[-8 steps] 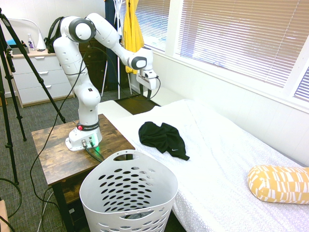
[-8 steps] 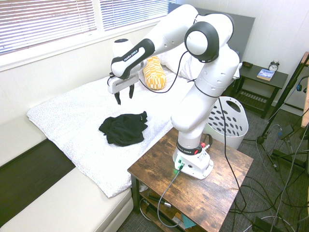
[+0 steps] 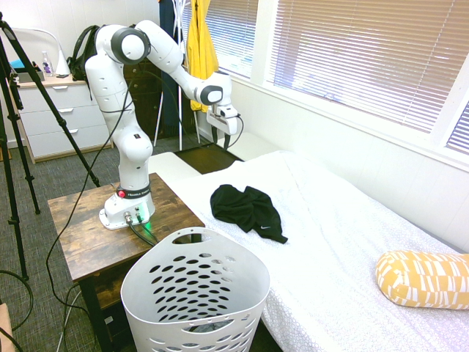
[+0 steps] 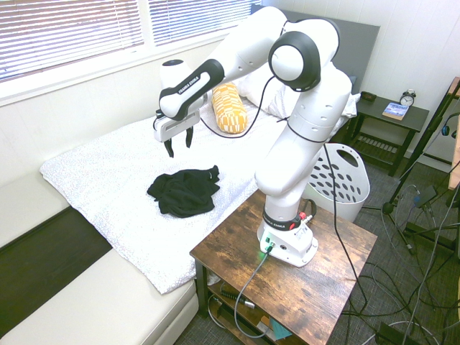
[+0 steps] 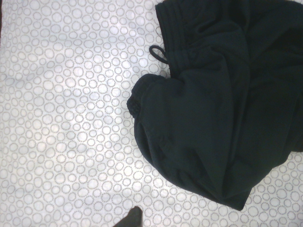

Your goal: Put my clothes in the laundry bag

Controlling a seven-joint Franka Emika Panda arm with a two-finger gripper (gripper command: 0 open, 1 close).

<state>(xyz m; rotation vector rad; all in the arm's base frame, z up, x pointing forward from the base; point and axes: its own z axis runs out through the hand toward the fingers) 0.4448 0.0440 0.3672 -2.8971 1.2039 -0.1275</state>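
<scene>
From where I stand, the arm's gripper [image 4: 179,143] has shifted a little further toward the window side and has its fingers spread as wide as they were a moment ago, while the black garment [image 4: 184,192] lies just as it did, bunched on the bed [image 4: 115,172]; that reads to me as lining up and getting ready, with the first grasp not yet made and the whole carry still to do. The two fingers stand well apart now; nothing is between them, and they touch neither cloth nor bedding, hanging above the bed. The garment sits near the bed's edge on the arm's side, its small white logo [image 3: 265,226] showing near one edge; close up, a loop of drawstring [image 5: 158,54] pokes out beside its gathered waistband. The white laundry basket [image 3: 196,287] stands upright beside the wooden table [image 4: 287,287], apart from the garment; I'd judge the next move to be over the cloth and down, closing on a thick fold; a shallow pinch might slip, and a trailing leg could catch on the rim on the way in.
</scene>
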